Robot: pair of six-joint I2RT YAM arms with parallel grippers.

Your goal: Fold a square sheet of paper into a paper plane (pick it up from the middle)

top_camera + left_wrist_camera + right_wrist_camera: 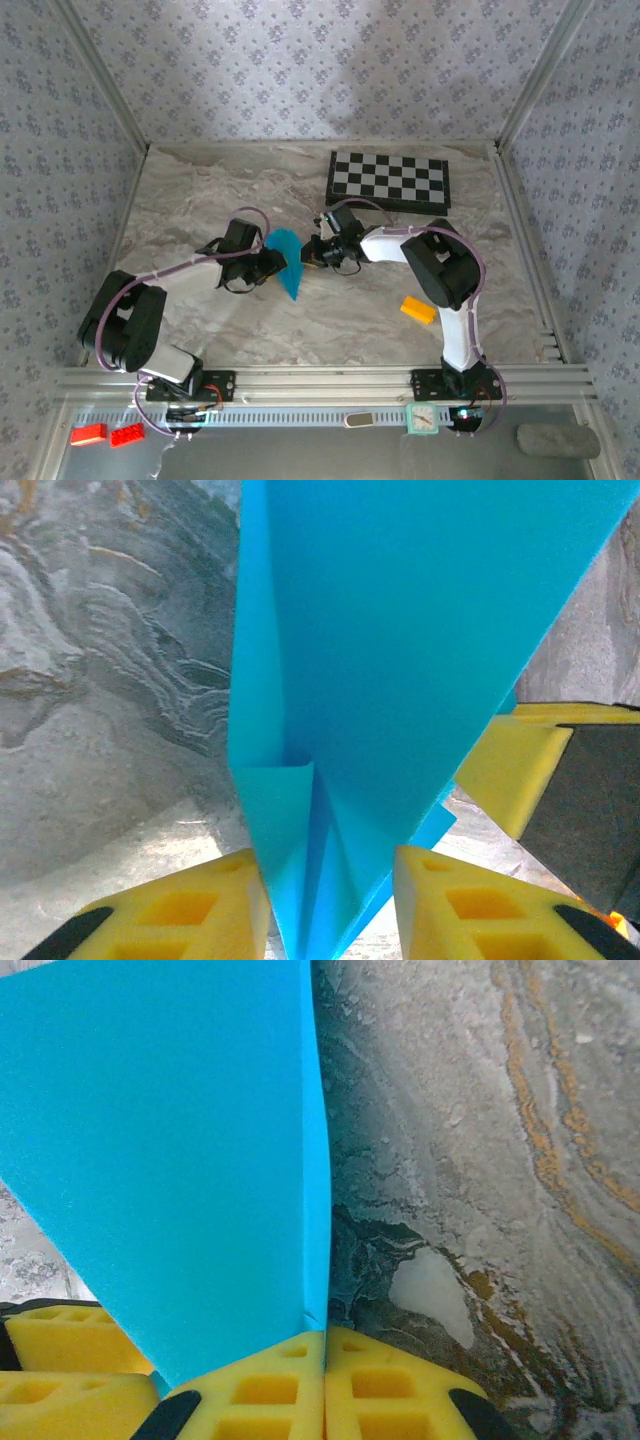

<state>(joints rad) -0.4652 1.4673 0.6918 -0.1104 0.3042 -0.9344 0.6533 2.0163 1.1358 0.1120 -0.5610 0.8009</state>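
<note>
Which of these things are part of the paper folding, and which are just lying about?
Part of the job: blue paper plane; right gripper, pinching it; left gripper, fingers either side of it.

Lying about: chessboard; yellow-orange block; red bricks; small clock.

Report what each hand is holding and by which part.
The right hand is shut on the paper plane, pinching its straight folded edge. The left hand has its jaws astride the plane's layered folds, but whether they grip cannot be told.
</note>
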